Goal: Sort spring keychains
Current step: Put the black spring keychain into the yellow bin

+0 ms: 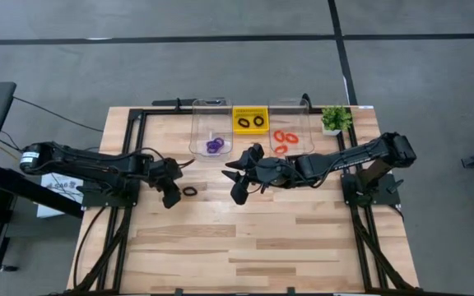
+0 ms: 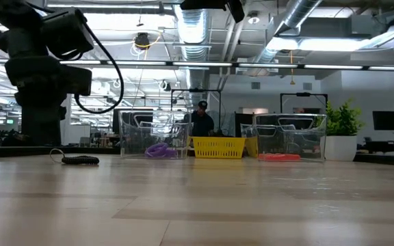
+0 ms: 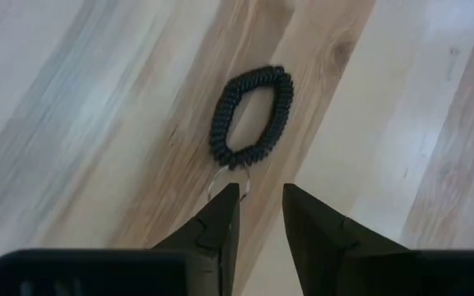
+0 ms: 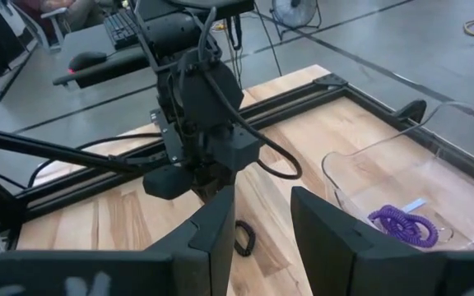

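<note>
The left gripper (image 1: 172, 196) hangs low over the wooden surface (image 1: 253, 238), its fingers (image 3: 220, 215) parted by a narrow gap and holding nothing. A black spring keychain (image 3: 252, 116) lies flat on the surface just ahead of the fingertips, its small metal ring (image 3: 223, 182) reaching back to one tip. Further right, the right gripper (image 1: 239, 190) hovers mid-surface, fingers (image 4: 217, 222) likewise slightly apart and empty. Beyond them, purple keychains (image 1: 214, 145) lie in a clear bin (image 1: 210, 108), black ones (image 1: 251, 122) in the yellow basket (image 1: 250, 109), and orange-red ones (image 1: 283, 141) in a second clear bin (image 1: 290, 106).
</note>
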Robot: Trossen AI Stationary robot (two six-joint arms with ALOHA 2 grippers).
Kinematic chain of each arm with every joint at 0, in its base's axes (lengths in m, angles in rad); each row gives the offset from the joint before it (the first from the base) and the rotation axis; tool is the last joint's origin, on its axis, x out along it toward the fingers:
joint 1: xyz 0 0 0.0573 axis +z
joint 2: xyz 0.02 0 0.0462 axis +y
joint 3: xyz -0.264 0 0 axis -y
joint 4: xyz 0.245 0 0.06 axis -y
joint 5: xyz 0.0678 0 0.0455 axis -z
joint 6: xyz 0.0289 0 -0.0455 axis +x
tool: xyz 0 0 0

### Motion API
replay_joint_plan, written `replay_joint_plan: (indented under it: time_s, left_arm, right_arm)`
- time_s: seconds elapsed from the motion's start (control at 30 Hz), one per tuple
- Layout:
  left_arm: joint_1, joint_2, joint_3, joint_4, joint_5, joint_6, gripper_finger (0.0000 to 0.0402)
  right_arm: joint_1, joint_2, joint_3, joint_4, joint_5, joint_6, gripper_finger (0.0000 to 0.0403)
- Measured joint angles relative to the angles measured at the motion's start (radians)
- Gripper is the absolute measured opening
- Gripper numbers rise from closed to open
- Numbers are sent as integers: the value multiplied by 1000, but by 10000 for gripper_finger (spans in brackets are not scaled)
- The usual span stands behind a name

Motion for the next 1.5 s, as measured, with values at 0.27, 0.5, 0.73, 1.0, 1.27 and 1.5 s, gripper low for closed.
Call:
replay_joint_plan:
  time_s: [0.27,0.5,0.73,1.0,1.27,1.5]
  left_arm:
    - [0,0,-7,14,1,24,92]
    - [0,40,-7,23,22,26,92]
    - [0,85,-7,48,24,23,92]
    - [0,85,-7,53,0,25,92]
    - [0,85,-7,56,-20,26,29]
    - [0,85,-6,76,-41,25,6]
  right_arm:
    - [0,0,0,7,0,0,110]
    - [0,0,0,7,0,0,111]
    - [0,0,0,8,0,10,111]
    - [2,0,0,8,0,11,111]
    - [2,0,0,8,0,19,111]
    - [4,0,0,7,1,33,111]
